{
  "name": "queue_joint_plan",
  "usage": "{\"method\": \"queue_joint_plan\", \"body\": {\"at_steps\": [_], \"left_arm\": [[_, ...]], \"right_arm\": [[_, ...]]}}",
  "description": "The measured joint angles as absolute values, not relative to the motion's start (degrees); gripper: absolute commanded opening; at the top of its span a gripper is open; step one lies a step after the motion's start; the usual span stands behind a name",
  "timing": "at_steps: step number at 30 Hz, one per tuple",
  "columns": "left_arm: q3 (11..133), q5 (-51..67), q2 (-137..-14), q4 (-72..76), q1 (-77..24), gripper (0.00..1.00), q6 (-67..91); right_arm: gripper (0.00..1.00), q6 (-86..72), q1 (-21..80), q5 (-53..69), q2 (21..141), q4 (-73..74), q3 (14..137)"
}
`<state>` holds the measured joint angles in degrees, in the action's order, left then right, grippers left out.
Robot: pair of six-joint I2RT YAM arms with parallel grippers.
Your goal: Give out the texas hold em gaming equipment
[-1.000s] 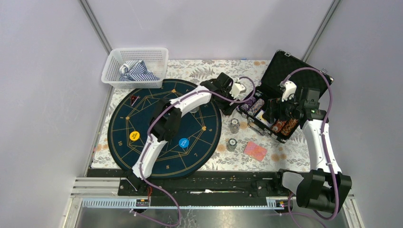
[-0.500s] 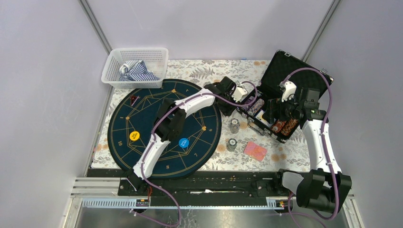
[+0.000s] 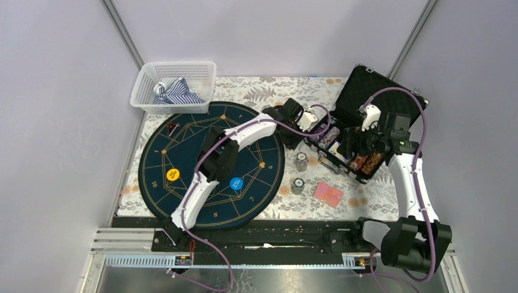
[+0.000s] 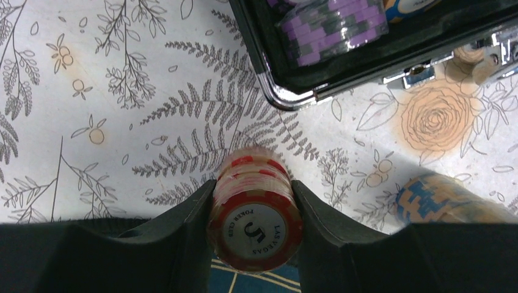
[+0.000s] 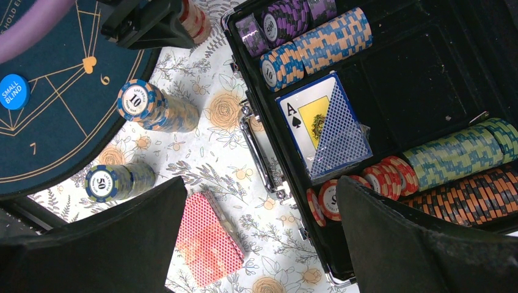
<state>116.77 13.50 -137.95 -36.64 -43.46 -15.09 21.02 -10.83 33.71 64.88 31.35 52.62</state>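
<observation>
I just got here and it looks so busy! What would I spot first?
The left gripper pinches a stack of red poker chips just outside the open black case, which is packed with colourful chips. To the left lies a big dark blue round mat with gold lines, carrying a yellow disc and a blue disc.

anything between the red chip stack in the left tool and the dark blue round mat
Nothing visible does. The left tool holds the red and cream poker chip stack beside the dark blue round mat's edge; two blue-edged chip stacks stand on the floral cloth, off to the side.
</observation>
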Motion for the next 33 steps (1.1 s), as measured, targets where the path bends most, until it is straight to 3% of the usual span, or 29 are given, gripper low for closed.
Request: {"method": "queue_joint_plan", "body": {"at_steps": [7,14,24,29,33], "left_arm": [[117.8,13.6,-134.0,-40.9,-41.6,0.00,-14.9],[115.5,17.0,-121.1,-42.0,-33.9,0.00,-14.3],[85.9,17.5,-100.4,-36.6,-13.8,0.00,-17.5],[71.3,16.7,-100.0,-34.5,-11.7,0.01,-19.1],[64.2,16.2,-99.9,-30.9,-11.6,0.09,-19.7]], "right_arm": [[1.00,21.1,-10.8,34.0,64.9,31.4,52.6],[1.00,21.2,-10.8,35.0,65.1,31.4,52.6],[1.00,21.4,-10.8,37.1,65.4,31.5,52.6],[1.00,21.3,-10.8,37.6,65.4,31.9,52.6],[1.00,21.3,-10.8,37.8,65.4,32.5,52.6]]}}
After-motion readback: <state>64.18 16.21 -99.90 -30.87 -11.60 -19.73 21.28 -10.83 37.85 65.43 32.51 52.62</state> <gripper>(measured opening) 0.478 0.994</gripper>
